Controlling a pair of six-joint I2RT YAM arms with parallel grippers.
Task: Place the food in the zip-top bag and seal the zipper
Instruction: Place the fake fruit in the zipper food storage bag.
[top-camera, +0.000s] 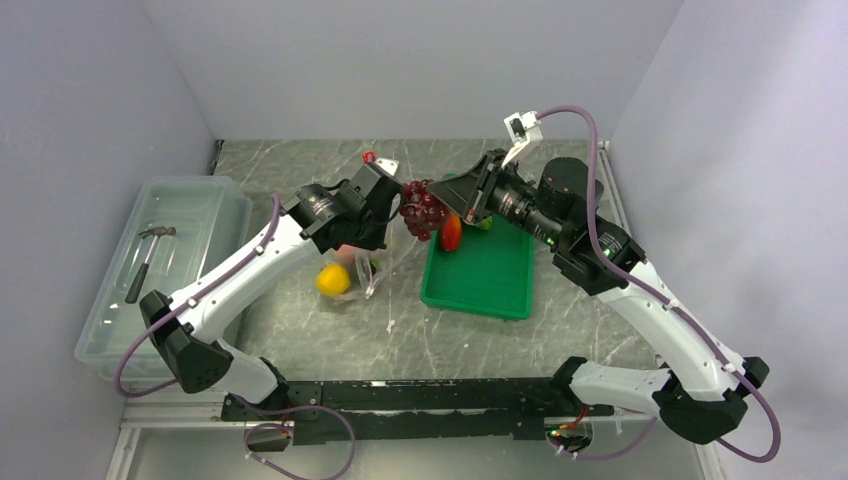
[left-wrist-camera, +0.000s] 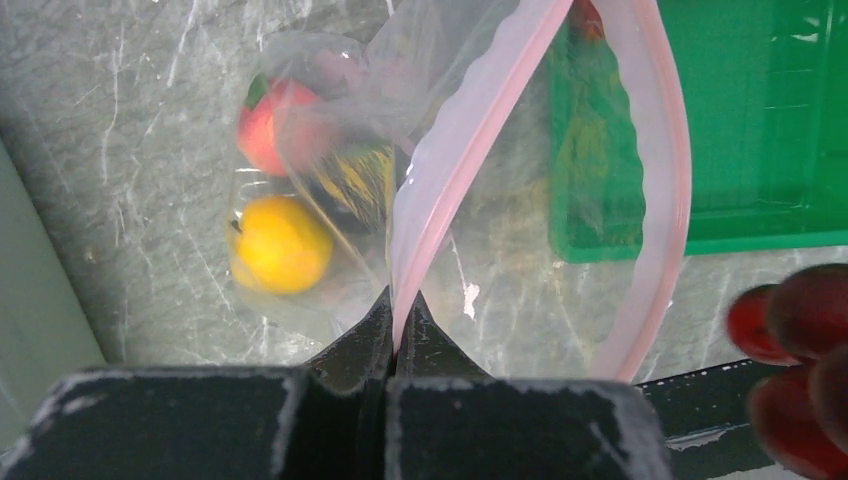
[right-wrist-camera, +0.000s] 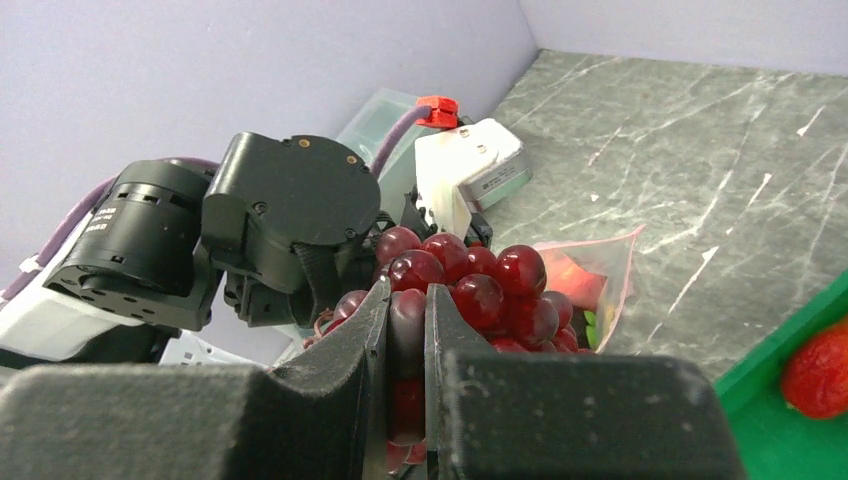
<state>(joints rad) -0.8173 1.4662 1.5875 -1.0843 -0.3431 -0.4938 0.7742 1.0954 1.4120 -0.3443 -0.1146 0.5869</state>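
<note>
Closest to us, the right gripper (right-wrist-camera: 406, 296) has its fingers drawn nearly together on one berry at the near side of the dark red grape bunch (right-wrist-camera: 480, 290). The rest of the bunch bulges past the fingertips. Directly beyond it stands the black wrist of the left arm (right-wrist-camera: 290, 205) with its white camera box (right-wrist-camera: 470, 170), crowding the way ahead. Right of those fingers and lower lies the zip-top bag (right-wrist-camera: 600, 265) on the marble table (right-wrist-camera: 720, 150). Further right is a corner of the green tray (right-wrist-camera: 775, 415) holding a red toy fruit (right-wrist-camera: 818, 368).

The left gripper (left-wrist-camera: 398, 300) is pinched fully closed on the pink zipper (left-wrist-camera: 455, 175), gripping one lip of the mouth. From the fingertips that lip runs away and to the right. The other lip bows out further right, so the mouth stands open as a long loop, its long axis leading away from the fingers. The bag's body trails off left of the fingers. Inside it we see the orange-yellow fruit (left-wrist-camera: 280, 245), a red-pink fruit (left-wrist-camera: 268, 125), and something dark and yellow-streaked that we cannot identify. The grapes show right of these fingers, outside the loop.

From above, the bunch hangs between the two grippers. A translucent bin (top-camera: 190, 215) holding a hammer (top-camera: 148, 260) sits well apart from the left fingers, beyond that arm.
</note>
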